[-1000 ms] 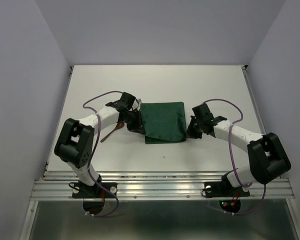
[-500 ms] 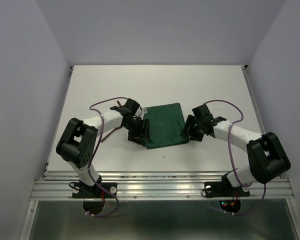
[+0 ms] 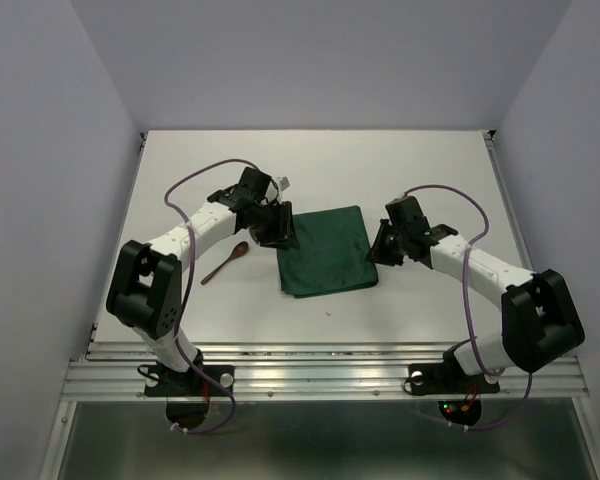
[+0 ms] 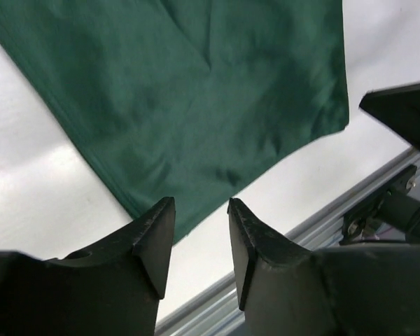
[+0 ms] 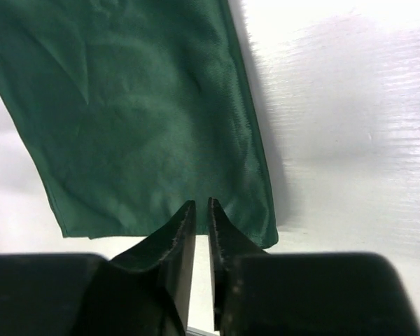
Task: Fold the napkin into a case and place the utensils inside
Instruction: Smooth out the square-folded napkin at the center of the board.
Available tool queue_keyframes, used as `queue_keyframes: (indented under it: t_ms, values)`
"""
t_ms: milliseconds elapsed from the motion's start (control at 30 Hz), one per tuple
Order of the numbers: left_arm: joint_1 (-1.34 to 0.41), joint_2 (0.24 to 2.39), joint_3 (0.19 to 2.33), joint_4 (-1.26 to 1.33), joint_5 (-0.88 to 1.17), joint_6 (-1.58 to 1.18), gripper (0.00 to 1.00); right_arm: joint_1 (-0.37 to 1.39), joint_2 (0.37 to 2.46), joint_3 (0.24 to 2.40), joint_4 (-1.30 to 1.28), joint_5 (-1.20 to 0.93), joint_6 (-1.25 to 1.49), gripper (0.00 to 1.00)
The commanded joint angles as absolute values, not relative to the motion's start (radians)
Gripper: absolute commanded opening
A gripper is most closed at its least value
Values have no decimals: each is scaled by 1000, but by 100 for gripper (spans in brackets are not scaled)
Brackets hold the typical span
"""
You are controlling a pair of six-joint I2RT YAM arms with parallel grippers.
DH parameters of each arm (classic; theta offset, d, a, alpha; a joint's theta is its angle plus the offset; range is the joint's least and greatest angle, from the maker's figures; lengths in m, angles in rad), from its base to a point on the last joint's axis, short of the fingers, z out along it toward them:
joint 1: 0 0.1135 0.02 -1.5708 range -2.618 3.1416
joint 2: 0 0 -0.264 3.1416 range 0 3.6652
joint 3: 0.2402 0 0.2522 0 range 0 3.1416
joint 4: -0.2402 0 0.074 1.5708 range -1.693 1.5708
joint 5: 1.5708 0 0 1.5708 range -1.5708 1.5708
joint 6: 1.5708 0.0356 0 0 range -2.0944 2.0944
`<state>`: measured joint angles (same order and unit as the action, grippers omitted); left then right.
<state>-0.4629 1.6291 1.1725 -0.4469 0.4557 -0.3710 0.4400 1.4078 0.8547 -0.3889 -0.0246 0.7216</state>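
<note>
Left arm (image 3: 185,243), right arm (image 3: 477,270): white links, black joints
Cables (image 3: 193,181): purple loops, both sides
Fingers (image 4: 154,238): matte black wedges

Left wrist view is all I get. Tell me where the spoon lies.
Observer: The spoon lies on the table, left of the napkin and apart from it.
Operator: Now give me the fork.
Observer: No fork shows in any view.
Operator: Report the right gripper.
Observer: The right gripper is at the napkin's right edge, jaws a slit apart, empty.
</note>
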Motion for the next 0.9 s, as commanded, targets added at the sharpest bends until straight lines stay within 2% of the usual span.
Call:
queue_keyframes:
  t_ms: [0,167,400,600,867]
  values:
    - [-463,1695,1216,-351,425,-429,46,456,1431,842,-339,-110,696,16]
    - [-463,1798,1224,-305,353,-453,40,456,1477,782,-344,-19,732,12]
    - [-463,1809,1258,-330,312,-427,39,456,1457,795,-371,-5,735,8]
    - [-445,1850,1405,-356,275,-425,39,456,1465,951,-356,78,681,8]
    - [-413,1989,1515,-325,245,-462,39,416,1782,1259,-325,129,608,7]
